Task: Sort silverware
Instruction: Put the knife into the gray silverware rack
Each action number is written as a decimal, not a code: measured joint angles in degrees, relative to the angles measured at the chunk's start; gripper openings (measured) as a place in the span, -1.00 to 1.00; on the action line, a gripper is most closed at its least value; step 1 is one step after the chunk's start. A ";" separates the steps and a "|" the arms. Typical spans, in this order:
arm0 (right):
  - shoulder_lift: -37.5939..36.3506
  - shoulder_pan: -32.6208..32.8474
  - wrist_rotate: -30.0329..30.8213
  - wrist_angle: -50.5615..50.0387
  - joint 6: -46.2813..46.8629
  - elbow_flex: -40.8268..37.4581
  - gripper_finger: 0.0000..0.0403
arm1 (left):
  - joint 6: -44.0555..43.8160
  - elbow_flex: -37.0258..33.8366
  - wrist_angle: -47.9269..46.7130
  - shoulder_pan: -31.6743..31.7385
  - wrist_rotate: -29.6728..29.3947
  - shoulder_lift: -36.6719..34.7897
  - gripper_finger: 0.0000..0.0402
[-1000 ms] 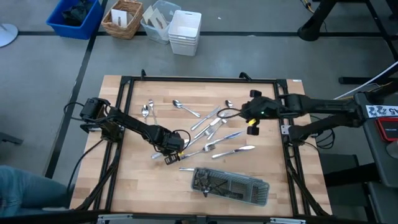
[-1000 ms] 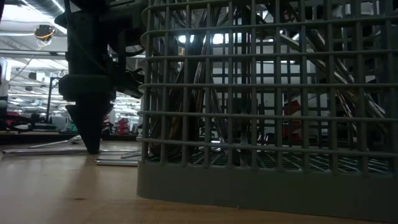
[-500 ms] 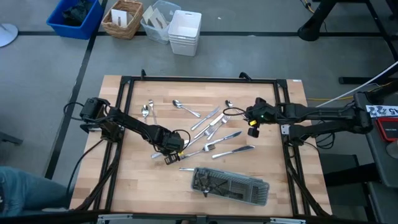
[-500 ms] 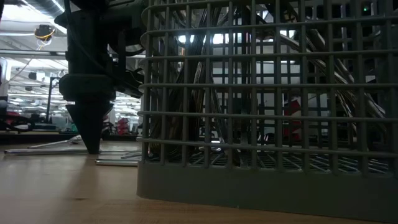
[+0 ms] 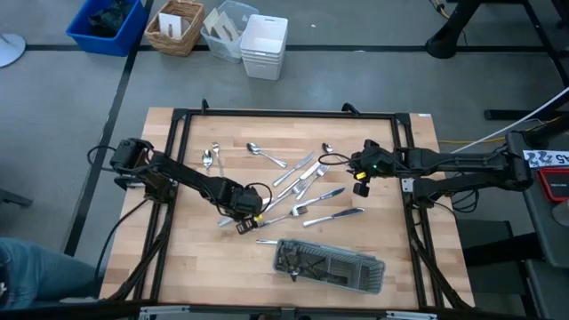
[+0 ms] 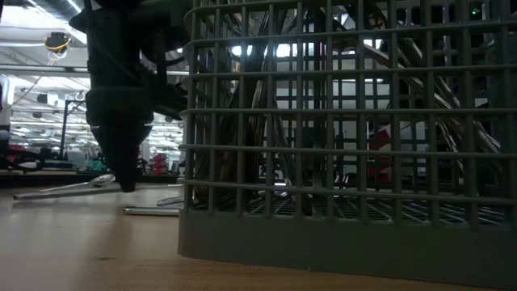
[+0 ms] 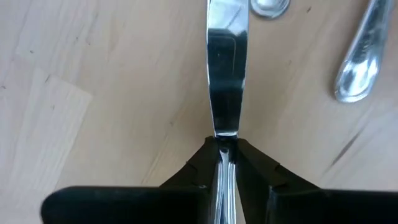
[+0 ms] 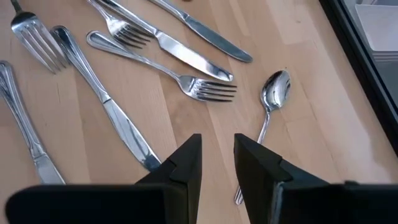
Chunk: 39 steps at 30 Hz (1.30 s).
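Pale wood tabletop [image 5: 191,267] and a scatter of shiny silverware [image 5: 302,182] across its middle, spoons, forks and knives lying loose between the two arms. Left end effector [image 5: 242,218] is down low near the centre-left of the spread, and the left wrist view gives the grip clean: dark fingers [image 7: 199,171] pinched narrow on the handle of a table knife [image 7: 224,81], the blade running straight out ahead over the wood. Beside that blade, a rounded handle end off to one side and another rounded end [image 7: 268,6] closer in.

In the low view the left end effector [image 6: 125,174] comes down from above, its tip just over the board, with a spoon [image 6: 69,187] lying flat beside it and another flat piece [image 6: 153,211] nearer the tray.

Right end effector [image 5: 359,176] hangs over the right side of the spread, holding nothing. Its fingers [image 8: 186,165] stand a narrow gap apart with bare wood between them. Ahead of it lie a fork [image 8: 168,74], a teaspoon [image 8: 273,93], a long knife [image 8: 106,102] and further forks and knives fanned out.

Dark grey mesh tray [image 5: 331,265] sits at the front edge of the tabletop, close to the left end effector, some cutlery already lying inside. Up close in the low view its grid wall [image 6: 347,145] fills most of the frame.
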 joint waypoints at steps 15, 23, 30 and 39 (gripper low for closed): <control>0.00 0.02 -1.14 0.03 -0.01 -0.02 -0.53 | -0.85 0.13 0.17 2.14 -0.22 -4.28 -0.84; 0.00 0.04 -2.40 0.11 0.00 -0.02 -0.53 | -0.04 0.16 0.55 4.56 -0.58 -9.99 -0.82; 0.00 0.04 -2.42 0.27 0.00 -0.02 -0.53 | 0.63 0.22 4.04 6.24 -1.82 -16.32 -0.85; 0.00 0.04 -4.30 7.04 -0.31 -0.04 -0.53 | 6.28 0.22 18.36 6.32 -3.02 -21.37 -0.85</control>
